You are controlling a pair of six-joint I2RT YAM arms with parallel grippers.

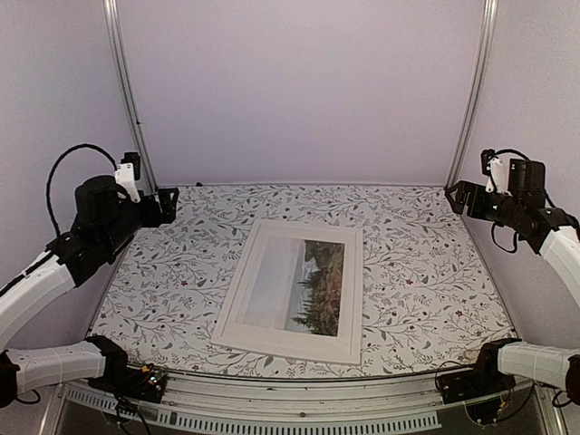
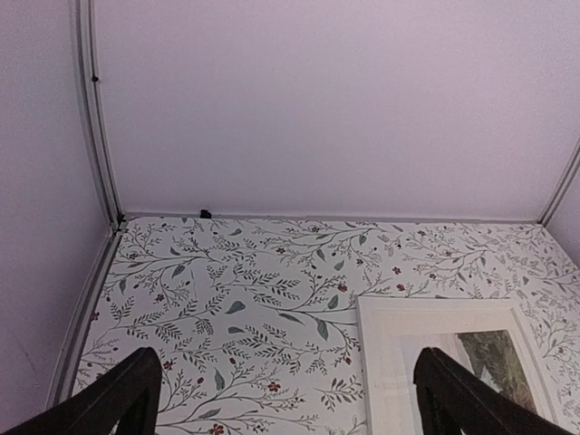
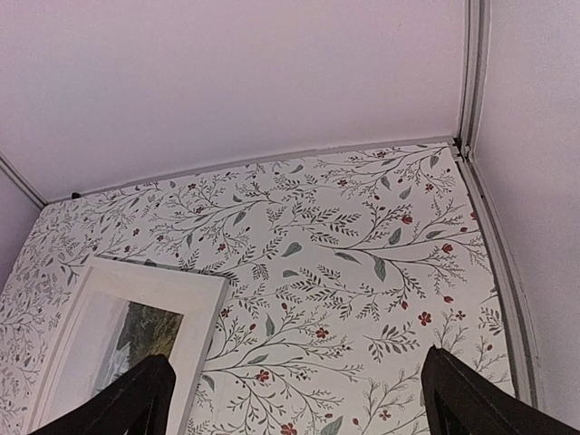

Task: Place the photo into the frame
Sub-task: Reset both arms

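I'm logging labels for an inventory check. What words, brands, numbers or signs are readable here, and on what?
None can be read in any view.
The photo shows only trees, a hillside and pale sky.
The frame is plain white.
The table cover carries only a leaf and flower print.

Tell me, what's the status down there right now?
Left gripper, right gripper open, empty, off to the sides. Photo sits inside frame, flat on table. Nothing obstructing.
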